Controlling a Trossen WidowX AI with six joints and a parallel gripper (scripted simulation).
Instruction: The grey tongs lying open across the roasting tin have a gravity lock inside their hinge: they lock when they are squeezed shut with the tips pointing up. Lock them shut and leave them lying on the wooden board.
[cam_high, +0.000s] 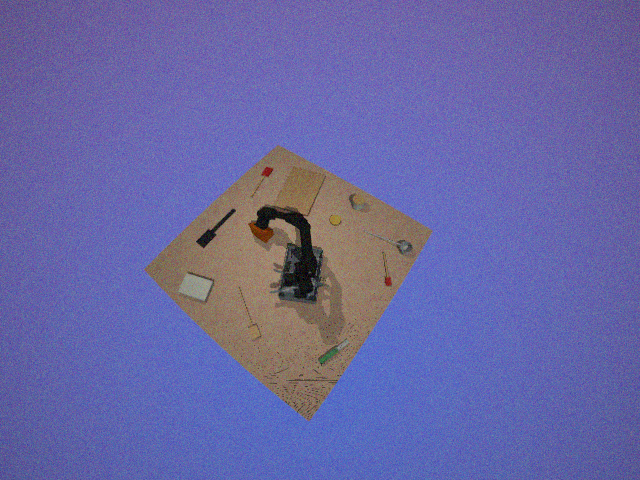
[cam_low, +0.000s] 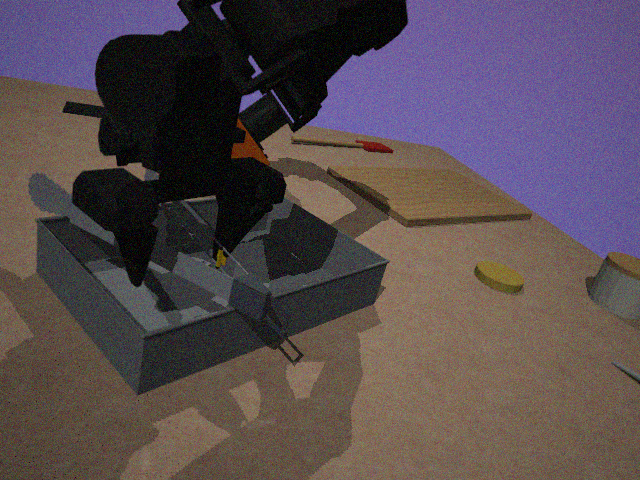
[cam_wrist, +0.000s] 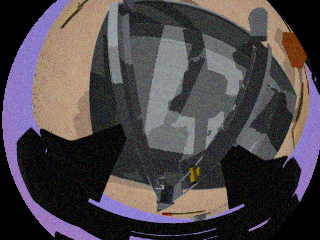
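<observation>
2 black tapered gripper fingers (cam_low: 135, 248) stand wide open over the grey rectangular roasting tin (cam_low: 180, 356), holding nothing. Open grey metal tongs (cam_low: 250, 299) (cam_wrist: 250, 95) lie across it. Beyond, near the counter's far corner, sits the flat wooden board (cam_high: 302, 190) (cam_low: 434, 193).

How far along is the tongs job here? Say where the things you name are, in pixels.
Done: nothing of the locking yet; the tongs (cam_low: 248, 297) (cam_wrist: 252, 95) lie spread across the tin (cam_low: 98, 310).
In hand: the open pincer (cam_low: 178, 266) (cam_wrist: 175, 134) is down around the arms, gripping nothing.
Left: tip up, squeeze, lock, then lay them on the wooden board (cam_high: 301, 190) (cam_low: 439, 193).
</observation>
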